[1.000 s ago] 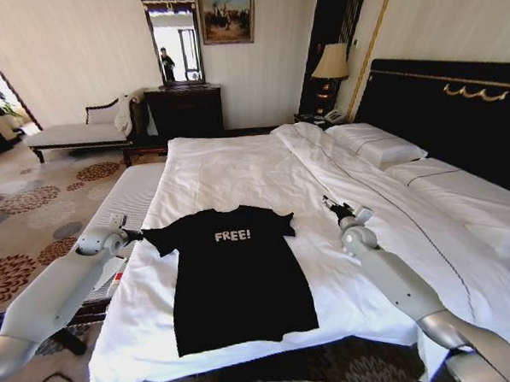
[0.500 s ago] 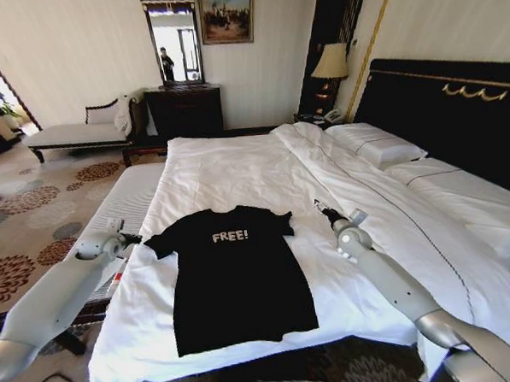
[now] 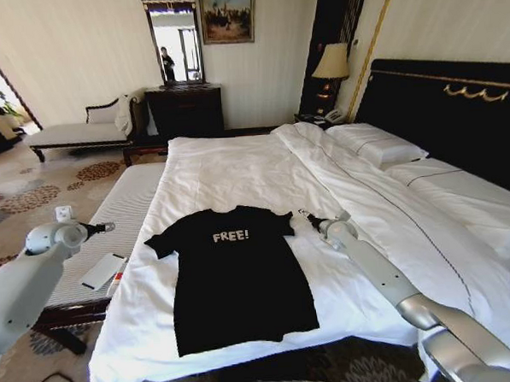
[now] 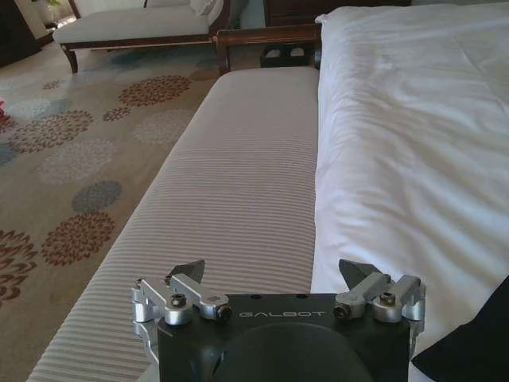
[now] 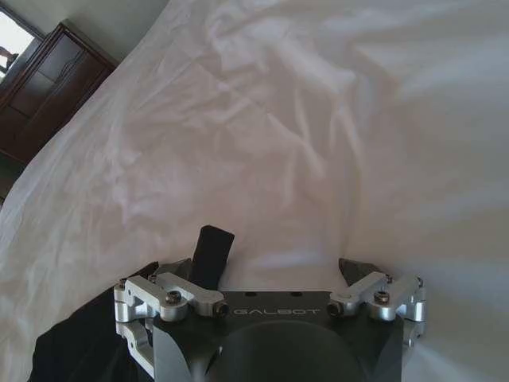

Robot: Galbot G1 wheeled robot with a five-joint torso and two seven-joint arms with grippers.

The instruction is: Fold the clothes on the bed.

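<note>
The right claw (image 3: 312, 220), released, sits just right of the T-shirt's (image 3: 238, 277) far right sleeve, nearer than the released left claw (image 3: 103, 226) over the bench (image 3: 131, 197).

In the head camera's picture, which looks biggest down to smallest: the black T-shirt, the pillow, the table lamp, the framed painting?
1. Black T-shirt, by far the largest.
2. Pillow.
3. Framed painting.
4. Table lamp, close to the painting in apparent size.

The shirt lies nearest the camera, so true sizes stay unsure.

T-shirt (image 3: 238, 277) flat on bed (image 3: 237, 170)
</note>
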